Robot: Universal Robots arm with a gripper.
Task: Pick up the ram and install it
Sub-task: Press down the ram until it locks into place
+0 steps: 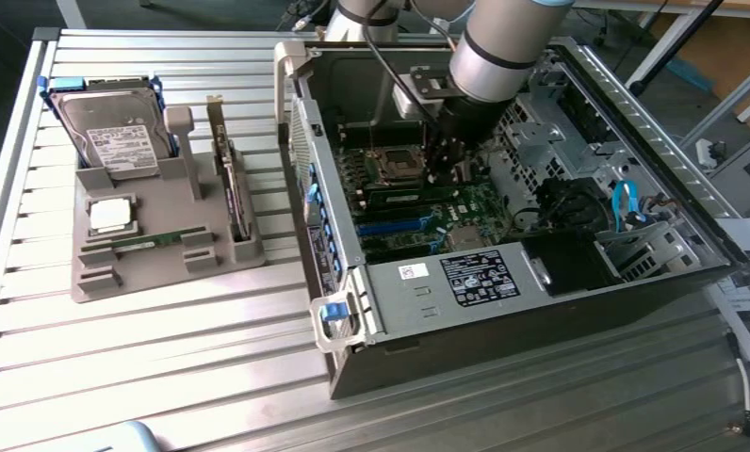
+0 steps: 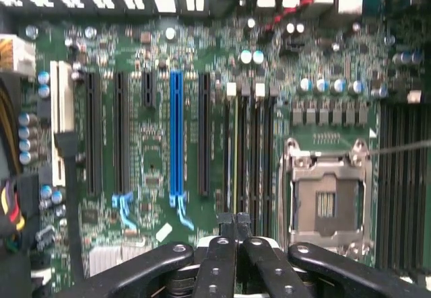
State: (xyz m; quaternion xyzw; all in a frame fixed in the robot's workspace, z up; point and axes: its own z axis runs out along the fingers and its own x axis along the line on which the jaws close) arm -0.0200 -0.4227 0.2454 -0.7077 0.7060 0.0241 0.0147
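On a slatted metal table (image 1: 161, 358), the ram (image 1: 400, 196) is seen seated upright in a motherboard (image 2: 155, 150) slot inside the open computer case (image 1: 501, 282). Directly above it, the gripper (image 2: 236, 222) is held with fingertips (image 2: 227, 227) pressed together.

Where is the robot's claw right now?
In the exterior view the gripper is down inside the open computer case, close over the motherboard, right beside the CPU socket.
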